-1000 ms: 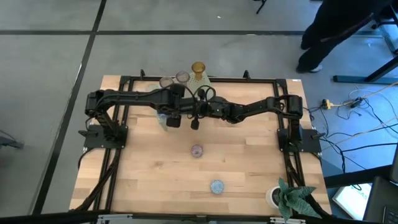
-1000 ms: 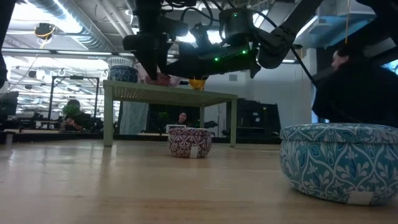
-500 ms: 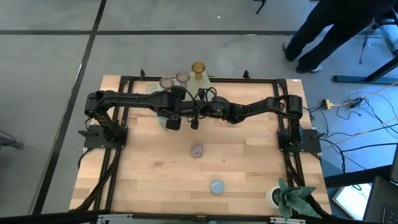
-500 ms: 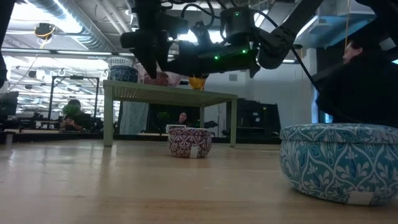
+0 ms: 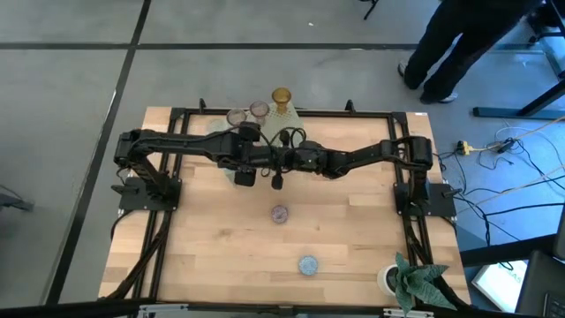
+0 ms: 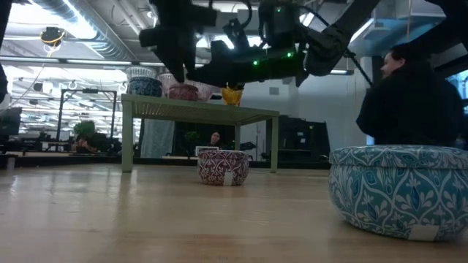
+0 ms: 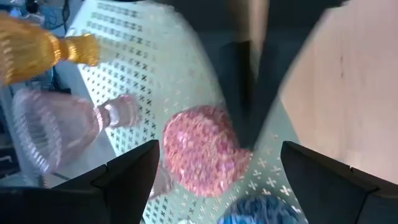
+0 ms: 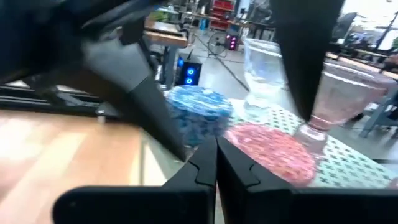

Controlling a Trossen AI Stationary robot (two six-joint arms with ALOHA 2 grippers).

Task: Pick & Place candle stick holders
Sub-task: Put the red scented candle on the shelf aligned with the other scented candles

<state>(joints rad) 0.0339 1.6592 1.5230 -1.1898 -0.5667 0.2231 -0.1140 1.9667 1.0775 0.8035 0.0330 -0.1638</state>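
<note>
A pale green rack [image 5: 214,126] stands at the table's far middle. On it are an amber holder [image 5: 281,97], two stemmed glass holders [image 5: 237,117], a blue holder [image 8: 199,109] and a pink holder [image 7: 202,152]. My left gripper [image 7: 219,149] is open above the pink holder, one finger on either side of it and clear of it. My right gripper [image 8: 214,165] is shut and empty beside it, just off the rack's near edge [image 5: 276,181]. A mauve patterned holder [image 5: 280,213] and a blue patterned holder [image 5: 307,264] stand on the table.
A white pot with a green plant [image 5: 410,278] stands at the near right corner. The two arms lie close together over the rack's near edge. A person [image 5: 459,44] walks beyond the table's far right. Bare wood lies left and right of the two loose holders.
My left gripper has risen a little above the rack. The pink holder has stayed standing on the rack below it. The person behind the table has moved.
</note>
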